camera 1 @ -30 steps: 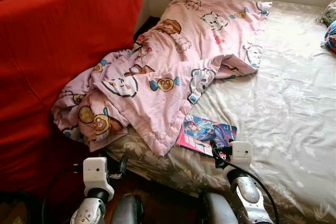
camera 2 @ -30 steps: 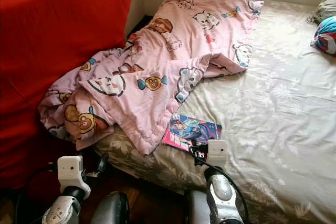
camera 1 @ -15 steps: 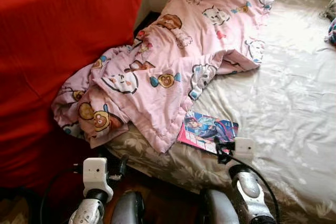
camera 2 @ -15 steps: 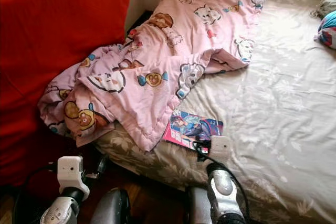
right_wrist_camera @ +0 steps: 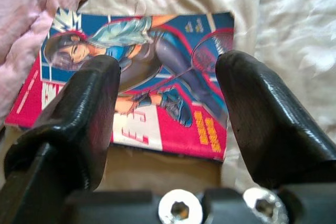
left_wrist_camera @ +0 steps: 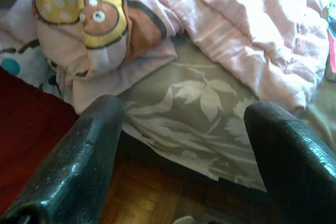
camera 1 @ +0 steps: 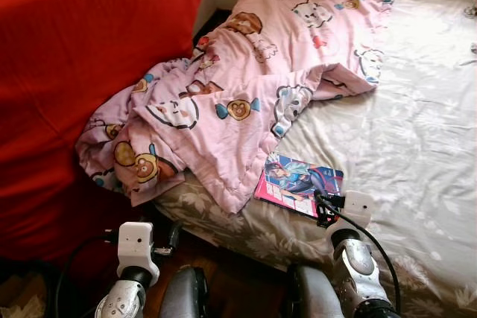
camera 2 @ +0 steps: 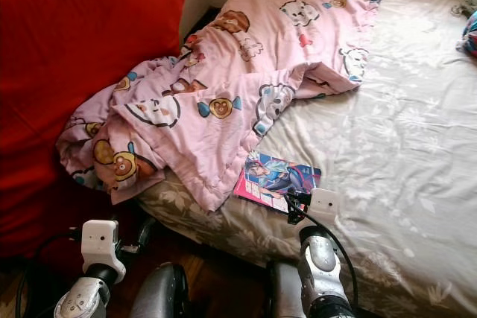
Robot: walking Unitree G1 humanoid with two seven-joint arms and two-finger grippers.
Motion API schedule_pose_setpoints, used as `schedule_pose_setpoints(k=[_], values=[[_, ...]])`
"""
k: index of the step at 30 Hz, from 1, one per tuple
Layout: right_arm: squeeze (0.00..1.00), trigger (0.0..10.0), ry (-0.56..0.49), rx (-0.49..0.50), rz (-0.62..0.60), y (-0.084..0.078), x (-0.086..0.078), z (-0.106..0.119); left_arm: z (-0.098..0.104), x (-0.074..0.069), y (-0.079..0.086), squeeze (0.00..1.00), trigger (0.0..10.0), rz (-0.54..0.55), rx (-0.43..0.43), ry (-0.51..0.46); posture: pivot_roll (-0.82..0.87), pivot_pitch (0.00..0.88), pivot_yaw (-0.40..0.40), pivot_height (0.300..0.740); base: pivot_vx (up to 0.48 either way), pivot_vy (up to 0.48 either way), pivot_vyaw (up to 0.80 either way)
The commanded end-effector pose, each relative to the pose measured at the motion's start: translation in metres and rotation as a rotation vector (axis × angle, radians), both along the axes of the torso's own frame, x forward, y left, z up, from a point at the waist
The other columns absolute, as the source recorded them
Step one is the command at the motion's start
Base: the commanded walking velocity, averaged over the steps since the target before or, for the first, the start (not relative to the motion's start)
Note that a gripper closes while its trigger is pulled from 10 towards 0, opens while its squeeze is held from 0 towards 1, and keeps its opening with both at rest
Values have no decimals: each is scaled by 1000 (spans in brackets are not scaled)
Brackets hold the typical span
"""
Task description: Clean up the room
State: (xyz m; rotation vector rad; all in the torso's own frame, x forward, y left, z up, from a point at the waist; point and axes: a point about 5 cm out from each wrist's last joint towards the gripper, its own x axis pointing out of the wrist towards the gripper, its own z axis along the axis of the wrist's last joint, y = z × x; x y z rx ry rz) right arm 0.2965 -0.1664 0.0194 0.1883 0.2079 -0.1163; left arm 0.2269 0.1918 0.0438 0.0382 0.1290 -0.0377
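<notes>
Right arm reaches forward over the near edge of the bed [camera 1: 417,132], forearm pointing toward the book [camera 1: 300,183]; right hand [right_wrist_camera: 168,114] sits low just above the book's near edge, fingers [right_wrist_camera: 262,124] spread wide apart, gripping nothing. In the right wrist view the two black fingers frame the cover, one on each side, and the book lies flat between and beyond them; contact with the cover cannot be told. Book: red and blue cover with a drawn figure, flat on the pale floral bedspread near the foot edge of the bed, its far left corner lying just beside the hem of the quilt [camera 1: 238,94]. Quilt: pink, cartoon-animal print, crumpled in a heap along the bed's left side, one bunched end hanging over the edge against the red sofa [camera 1: 82,72]. Left arm is held low, off the bed, above the wooden floor [left_wrist_camera: 152,203] between sofa and bed frame; left hand [left_wrist_camera: 184,150] also spread open, empty, aimed at the mattress edge where the quilt's drooping fold meets the bedspread. Left fingers [left_wrist_camera: 79,161] touch nothing. A black cable loops from each wrist camera housing. The quilt's bear motif hangs beyond the left hand, apart from both its fingers.
</notes>
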Motion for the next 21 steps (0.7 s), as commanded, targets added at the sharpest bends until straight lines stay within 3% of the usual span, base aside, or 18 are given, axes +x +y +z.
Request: schedule_pose_setpoints(k=[1, 5, 11, 15, 21], values=[[0, 10000, 40, 36, -36, -2, -8, -10, -1, -6, 4, 0, 10000, -1, 18, 19, 11, 207, 62, 584, 0, 0, 0], [0, 10000, 59, 106, -117, -13, -6, -11, 1, -9, 8, 0, 10000, 4, 26, 20, 36, 219, 70, 584, 0, 0, 0], [0, 10000, 66, 175, -146, -20, -5, -11, 2, -16, 13, 0, 10000, 3, 40, 30, 54, 230, 84, 584, 0, 0, 0], [0, 10000, 67, 308, -157, -17, -1, -12, 3, -27, 16, 0, 10000, 3, 55, 47, 73, 254, 100, 584, 0, 0, 0], [0, 10000, 50, 371, -105, -4, 2, -10, 5, -42, 20, 0, 10000, 1, 71, 73, 100, 294, 120, 584, 0, 0, 0]])
